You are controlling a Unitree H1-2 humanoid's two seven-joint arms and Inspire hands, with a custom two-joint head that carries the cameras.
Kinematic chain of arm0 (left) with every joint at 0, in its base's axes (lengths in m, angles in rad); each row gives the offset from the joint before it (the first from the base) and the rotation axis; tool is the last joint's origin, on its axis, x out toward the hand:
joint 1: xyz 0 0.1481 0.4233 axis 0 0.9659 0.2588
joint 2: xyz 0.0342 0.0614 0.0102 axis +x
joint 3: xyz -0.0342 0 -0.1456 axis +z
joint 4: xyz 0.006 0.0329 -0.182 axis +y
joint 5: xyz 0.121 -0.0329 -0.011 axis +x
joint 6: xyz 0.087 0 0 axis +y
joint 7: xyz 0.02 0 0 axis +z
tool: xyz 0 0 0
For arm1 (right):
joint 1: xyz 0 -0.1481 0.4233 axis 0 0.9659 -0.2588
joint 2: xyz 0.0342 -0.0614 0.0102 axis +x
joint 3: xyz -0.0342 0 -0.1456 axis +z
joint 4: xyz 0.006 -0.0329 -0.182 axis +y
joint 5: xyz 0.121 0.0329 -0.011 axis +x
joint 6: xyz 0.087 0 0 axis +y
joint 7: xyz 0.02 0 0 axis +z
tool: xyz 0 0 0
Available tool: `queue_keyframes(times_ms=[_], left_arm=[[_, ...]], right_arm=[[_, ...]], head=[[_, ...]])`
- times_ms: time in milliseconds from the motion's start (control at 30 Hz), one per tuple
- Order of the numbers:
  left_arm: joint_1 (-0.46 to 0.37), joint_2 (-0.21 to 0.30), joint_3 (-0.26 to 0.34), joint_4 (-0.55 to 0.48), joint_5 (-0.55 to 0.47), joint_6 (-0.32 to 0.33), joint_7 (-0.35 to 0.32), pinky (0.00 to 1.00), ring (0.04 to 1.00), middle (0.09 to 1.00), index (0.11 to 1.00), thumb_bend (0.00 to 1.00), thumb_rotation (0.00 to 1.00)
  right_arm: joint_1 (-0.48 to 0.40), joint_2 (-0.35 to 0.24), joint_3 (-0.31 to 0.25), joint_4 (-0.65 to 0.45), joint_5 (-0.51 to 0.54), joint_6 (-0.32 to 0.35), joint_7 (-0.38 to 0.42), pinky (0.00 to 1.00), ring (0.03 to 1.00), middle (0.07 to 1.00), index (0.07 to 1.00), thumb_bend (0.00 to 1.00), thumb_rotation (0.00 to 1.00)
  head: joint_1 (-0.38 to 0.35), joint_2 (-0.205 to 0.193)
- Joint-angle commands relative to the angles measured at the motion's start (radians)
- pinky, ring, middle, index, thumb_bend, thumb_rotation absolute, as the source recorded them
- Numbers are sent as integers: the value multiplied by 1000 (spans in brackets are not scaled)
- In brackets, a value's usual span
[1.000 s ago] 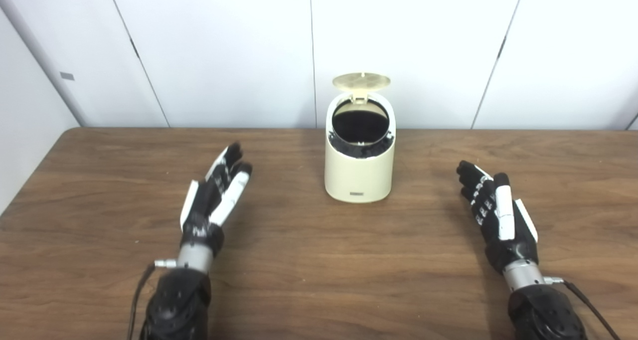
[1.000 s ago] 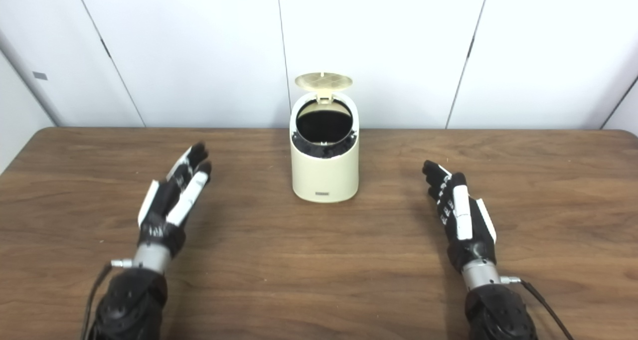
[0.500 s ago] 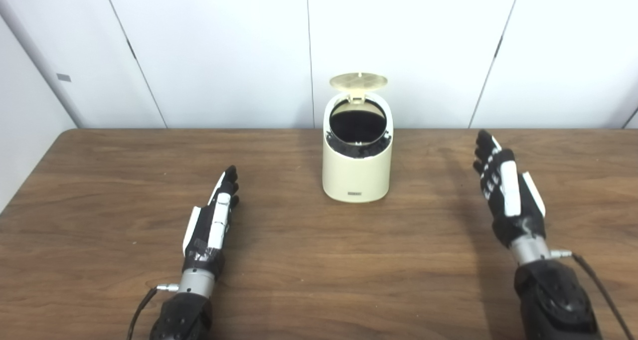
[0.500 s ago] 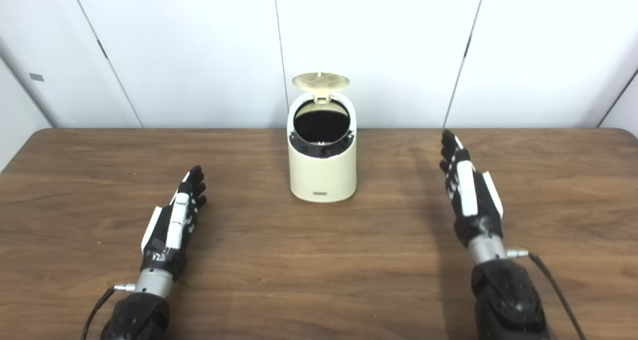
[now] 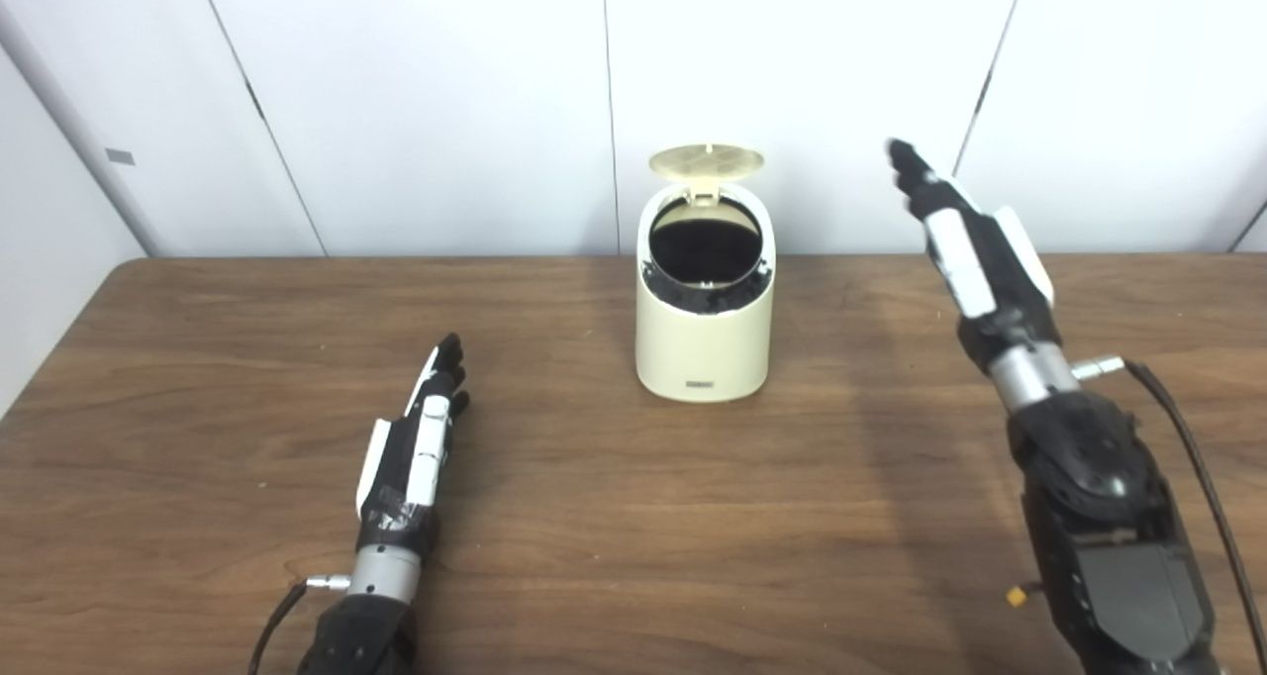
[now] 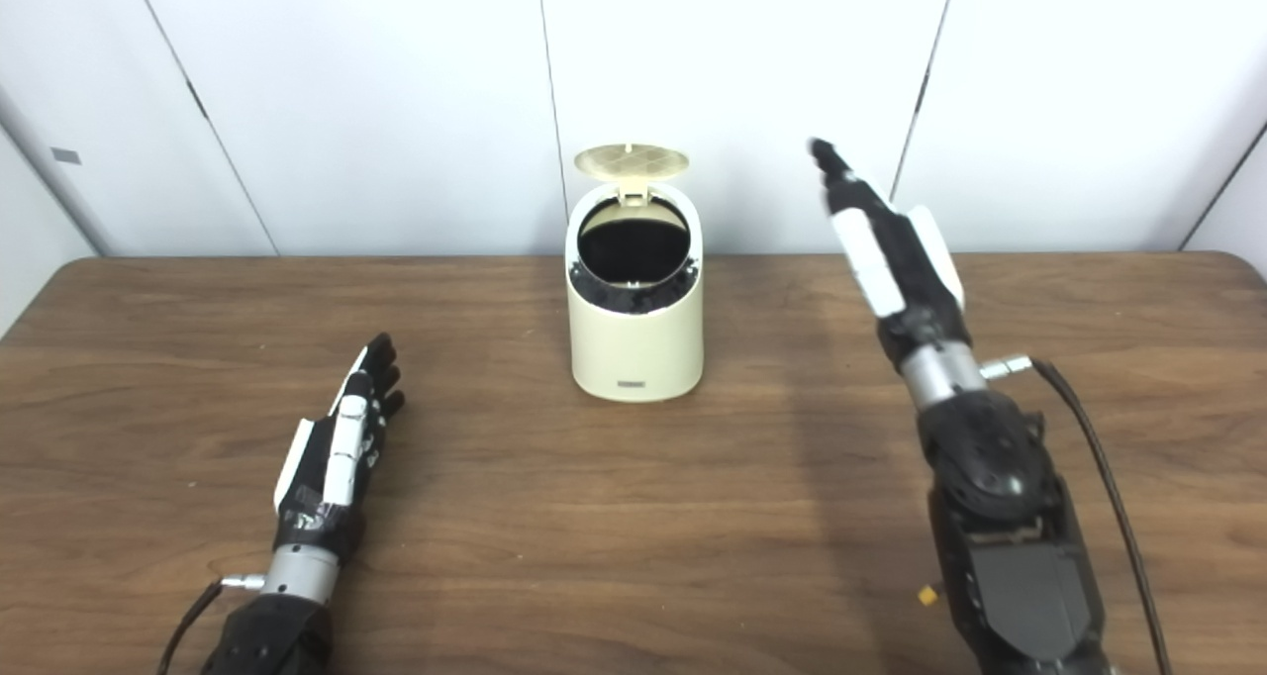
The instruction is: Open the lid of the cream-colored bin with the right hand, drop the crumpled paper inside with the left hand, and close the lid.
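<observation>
Bin [image 5: 704, 334], cream-colored, upright at table [image 5: 614, 517] centre, near far edge. Lid [image 5: 706, 160] tipped up on rear hinge, standing open above dark round mouth. Black liner visible at rim. Crumpled paper: not visible anywhere in either view, not on table, not in either hand; possibly inside bin, interior too dark to tell.

Left hand [image 5: 416, 447]: low over table or resting on it (contact unclear), well to left of bin and nearer the robot, fingers straight and close together, holding nothing. Apparently idle.

Right hand [image 5: 965, 240]: raised off table, right of bin, fingertips up at about lid height in the picture, fingers extended and empty. Apart from lid and bin, no contact.

Judged step: opening done, paper apparently dropped, closing of lid in hand. Right hand seemingly on approach to lid.

Next move calls for: right hand across toward top of lid from right side, fingertips onto upper face or front edge, then push forward and down about hinge until lid seats on mouth. Light bin, so push kept mostly downward to avoid sliding or tipping it toward the robot. Possibly a latch; firm final press advisable.
</observation>
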Motion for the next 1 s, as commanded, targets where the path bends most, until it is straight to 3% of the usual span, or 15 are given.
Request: queue_keyframes(times_ms=[0,167,333,467,600,967], left_arm=[[15,11,-2,15,10,3,7,1000,1000,1000,1000,598,1000],[22,9,-6,21,16,-3,12,1000,1000,1000,1000,591,1000],[27,5,-12,20,11,2,5,1000,1000,1000,1000,583,1000],[33,2,-18,18,10,11,3,1000,1000,1000,1000,590,972],[34,-1,-22,19,1,12,1,1000,1000,1000,1000,591,934],[29,-5,-30,25,-3,16,1,994,1000,1000,1000,619,899]], right_arm=[[-83,-32,30,-25,-73,-31,9,901,937,936,895,531,1000],[-160,-71,104,-36,-202,-10,42,852,905,912,888,578,1000],[-221,-66,129,-48,-240,44,78,787,867,891,866,577,1000],[-274,-72,148,-31,-258,42,112,851,892,905,873,598,1000],[-296,-65,148,-20,-252,49,129,836,890,907,878,620,1000],[-319,-94,211,-78,-372,76,204,936,964,944,901,601,1000]], head=[[1,1],[-7,-1],[-7,-3],[-8,-1],[-7,-1],[-11,0]])
